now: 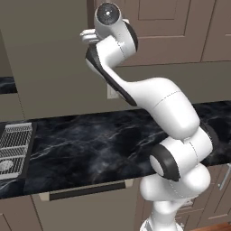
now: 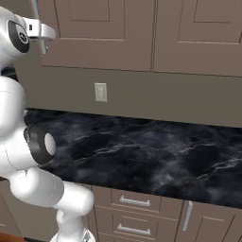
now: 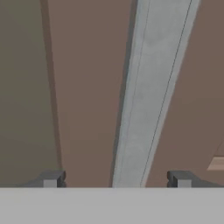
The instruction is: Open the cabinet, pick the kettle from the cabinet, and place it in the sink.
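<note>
The cabinet (image 1: 171,31) hangs above the counter with its brown panel doors (image 2: 94,33) shut. Its long silver bar handle (image 3: 153,87) runs up the hand view across the door (image 3: 87,87). My gripper (image 3: 117,179) is open, one fingertip on each side of the bar and apart from it. From the right base view, the gripper (image 2: 41,34) sits at the handle (image 2: 36,8) at the top left. In the left base view the hand (image 1: 88,36) is raised against the cabinet. The sink (image 1: 28,149) is at the far left with a wire grid inside. The kettle is hidden.
A black marble counter (image 1: 103,144) runs below the cabinets. A white wall outlet (image 2: 100,91) sits on the backsplash. Beige base drawers with silver pulls (image 2: 134,202) lie under the counter. My own arm (image 1: 158,99) stands between the base and the wall.
</note>
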Robot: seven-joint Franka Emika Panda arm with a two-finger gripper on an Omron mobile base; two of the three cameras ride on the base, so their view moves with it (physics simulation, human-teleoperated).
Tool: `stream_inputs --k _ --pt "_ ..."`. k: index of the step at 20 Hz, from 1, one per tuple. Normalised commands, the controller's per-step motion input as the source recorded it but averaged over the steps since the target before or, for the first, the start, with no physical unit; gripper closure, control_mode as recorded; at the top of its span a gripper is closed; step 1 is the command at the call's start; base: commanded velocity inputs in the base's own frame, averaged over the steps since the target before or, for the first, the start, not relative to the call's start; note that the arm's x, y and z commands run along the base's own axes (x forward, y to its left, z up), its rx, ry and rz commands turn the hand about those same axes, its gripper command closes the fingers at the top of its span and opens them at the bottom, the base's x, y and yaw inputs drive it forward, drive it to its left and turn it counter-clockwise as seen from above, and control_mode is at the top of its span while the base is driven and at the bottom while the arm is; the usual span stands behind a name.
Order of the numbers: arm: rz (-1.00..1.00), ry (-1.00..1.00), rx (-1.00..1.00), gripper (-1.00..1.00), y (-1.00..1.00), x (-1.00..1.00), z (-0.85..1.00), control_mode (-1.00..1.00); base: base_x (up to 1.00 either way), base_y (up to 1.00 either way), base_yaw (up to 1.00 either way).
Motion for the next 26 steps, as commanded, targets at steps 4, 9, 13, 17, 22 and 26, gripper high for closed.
stream_inputs --k 4,9,13,17,22,26 --pt "-0.02 0.00 0.00 -1.00 0.00 0.32 -0.04 -1.00 0.00 0.00 0.00" --pt "-0.02 0.00 0.00 1.00 0.01 0.23 -0.08 -1.00 0.00 0.00 0.00" --pt "-0.01 0.00 0.06 1.00 -0.07 0.11 -0.13 -1.00 0.00 0.00 0.00" --pt "0.00 0.00 0.12 1.00 -0.13 0.04 -0.17 -1.00 0.00 0.00 0.00" --pt "0.00 0.00 0.21 1.00 -0.13 -0.04 -0.19 -1.00 0.00 0.00 0.00" --pt "0.00 -0.08 0.22 1.00 -0.01 -0.13 -0.23 -1.00 0.00 0.00 0.00"
